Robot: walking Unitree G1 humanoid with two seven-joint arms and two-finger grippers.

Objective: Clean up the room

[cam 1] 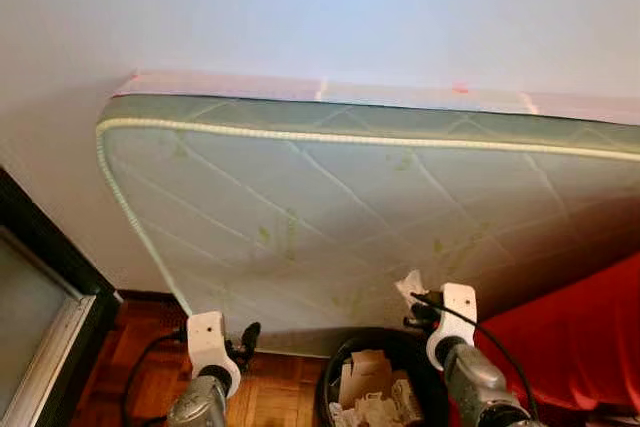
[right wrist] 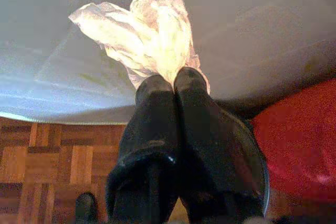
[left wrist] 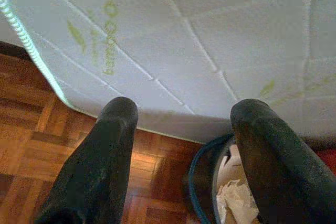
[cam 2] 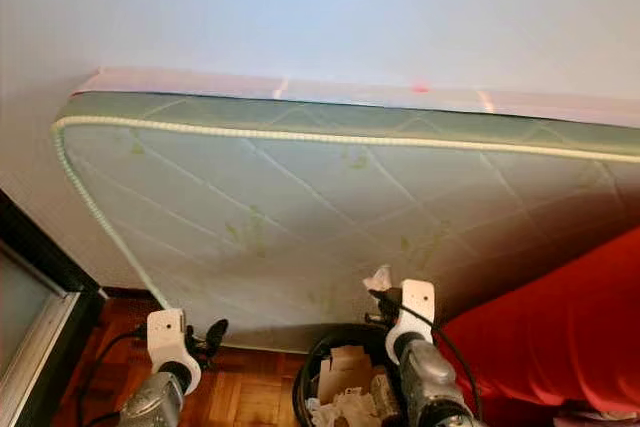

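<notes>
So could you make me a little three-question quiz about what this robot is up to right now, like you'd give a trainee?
1. True or false: the right gripper is shut on a crumpled paper tissue.
2. What stands on the wood floor just below the right gripper?
A. a laundry basket
B. a black trash bin with paper scraps in it
C. a chair
3. Fill in: the left gripper has its fingers ____ and holds nothing.

Key
1. True. The tissue sticks out past the closed fingertips, in front of the leaning mattress.
2. B.
3. Open.
</notes>
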